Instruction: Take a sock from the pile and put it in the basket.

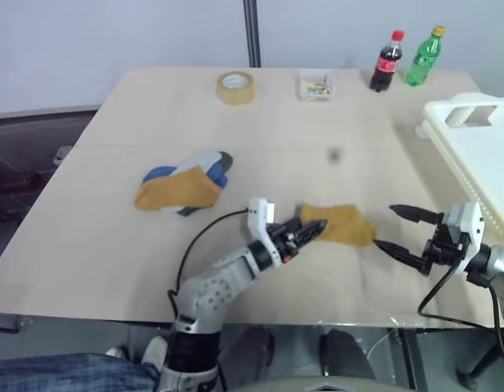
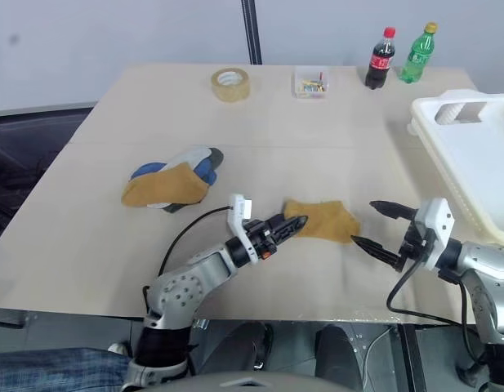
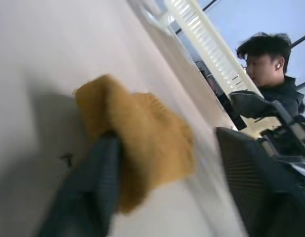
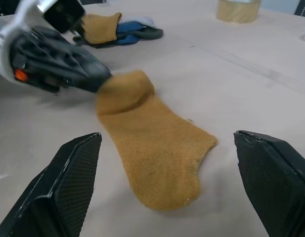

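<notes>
A mustard-yellow sock (image 1: 341, 224) lies flat on the table between my two grippers. My left gripper (image 1: 318, 229) is at its cuff end; in the left wrist view its fingers (image 3: 88, 197) stand wide apart, open, and the cuff (image 3: 137, 133) leans against one of them. Just past the sock's toe end, my right gripper (image 1: 385, 227) is open, and the sock (image 4: 152, 148) lies in front of its fingers. The pile (image 1: 182, 186) of yellow, blue and grey socks sits to the left. The white ribbed basket (image 1: 452, 155) stands at the table's right edge.
At the back of the table are a tape roll (image 1: 235, 87), a small clear box (image 1: 316, 85), a cola bottle (image 1: 388, 61) and a green bottle (image 1: 423, 55). A person (image 3: 271, 64) shows beyond the basket in the left wrist view. The table's front edge runs just below both grippers.
</notes>
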Robot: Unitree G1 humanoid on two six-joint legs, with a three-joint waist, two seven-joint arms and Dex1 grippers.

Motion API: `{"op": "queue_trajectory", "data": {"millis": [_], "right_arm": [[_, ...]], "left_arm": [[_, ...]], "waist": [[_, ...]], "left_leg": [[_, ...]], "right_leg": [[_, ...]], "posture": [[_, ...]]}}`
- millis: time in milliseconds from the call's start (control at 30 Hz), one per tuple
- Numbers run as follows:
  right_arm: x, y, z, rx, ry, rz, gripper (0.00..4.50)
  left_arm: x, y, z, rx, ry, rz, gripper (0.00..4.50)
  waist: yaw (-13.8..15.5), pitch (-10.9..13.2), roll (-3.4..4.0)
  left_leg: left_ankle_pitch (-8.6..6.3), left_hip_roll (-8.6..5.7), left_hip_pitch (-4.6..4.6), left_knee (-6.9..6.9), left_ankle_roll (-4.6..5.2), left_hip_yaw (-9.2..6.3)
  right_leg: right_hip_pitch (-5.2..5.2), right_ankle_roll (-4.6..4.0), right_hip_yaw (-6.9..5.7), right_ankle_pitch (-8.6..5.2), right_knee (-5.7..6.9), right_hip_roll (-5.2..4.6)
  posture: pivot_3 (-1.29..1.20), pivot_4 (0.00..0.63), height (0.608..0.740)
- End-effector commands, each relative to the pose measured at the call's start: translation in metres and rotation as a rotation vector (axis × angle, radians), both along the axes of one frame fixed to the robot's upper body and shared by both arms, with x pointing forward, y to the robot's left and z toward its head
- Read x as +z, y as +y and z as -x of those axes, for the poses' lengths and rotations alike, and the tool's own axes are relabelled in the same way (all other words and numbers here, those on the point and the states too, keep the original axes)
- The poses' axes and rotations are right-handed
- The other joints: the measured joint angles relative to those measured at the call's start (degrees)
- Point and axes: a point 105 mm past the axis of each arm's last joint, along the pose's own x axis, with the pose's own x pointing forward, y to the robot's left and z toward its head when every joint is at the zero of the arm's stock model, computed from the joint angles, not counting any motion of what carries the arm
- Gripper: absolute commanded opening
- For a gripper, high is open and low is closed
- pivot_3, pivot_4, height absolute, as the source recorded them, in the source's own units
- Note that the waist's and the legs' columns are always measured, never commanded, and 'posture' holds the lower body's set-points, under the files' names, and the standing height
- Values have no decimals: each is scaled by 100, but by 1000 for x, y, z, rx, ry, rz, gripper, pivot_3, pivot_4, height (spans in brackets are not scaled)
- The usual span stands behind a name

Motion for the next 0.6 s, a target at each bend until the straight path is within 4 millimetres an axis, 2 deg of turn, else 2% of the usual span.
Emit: {"op": "queue_trajectory", "data": {"millis": [33, 167, 367, 500, 600], "right_arm": [[1, 2, 2, 28, -25, 31, 4500], [3, 4, -3, 34, -38, 24, 4500], [5, 9, -8, 51, -53, 24, 4500], [6, 6, -6, 61, -48, 32, 4500], [10, 5, -4, 76, -50, 24, 4500]], "left_arm": [[15, 14, 5, 35, -63, -17, 4446], [17, 31, 10, 78, -70, -47, 4446], [30, 40, 31, 20, -141, -37, 4446], [38, 62, 26, 79, -260, -130, 4446], [47, 88, 4, 217, -379, -223, 4446]], "waist": [[3, 0, 0], [4, 1, 1], [5, 2, 1], [7, 2, 4], [8, 3, 6]], "left_leg": [[0, 0, 0, 0, 0, -1], [0, 0, 0, 0, 0, -1], [0, 1, 0, -4, 0, -1], [0, 1, 0, -5, -1, -3], [0, 1, 0, -7, -1, -1]], "right_leg": [[0, 0, 0, 0, 0, 0], [0, 0, 0, 0, 0, 0], [-1, -1, 0, 0, -2, 0], [0, -1, -2, 0, -4, -1], [0, -2, -2, 0, -7, -1]], "posture": [[0, 150, 740], [0, 150, 740], [0, 150, 740], [0, 150, 740], [0, 150, 740]]}}
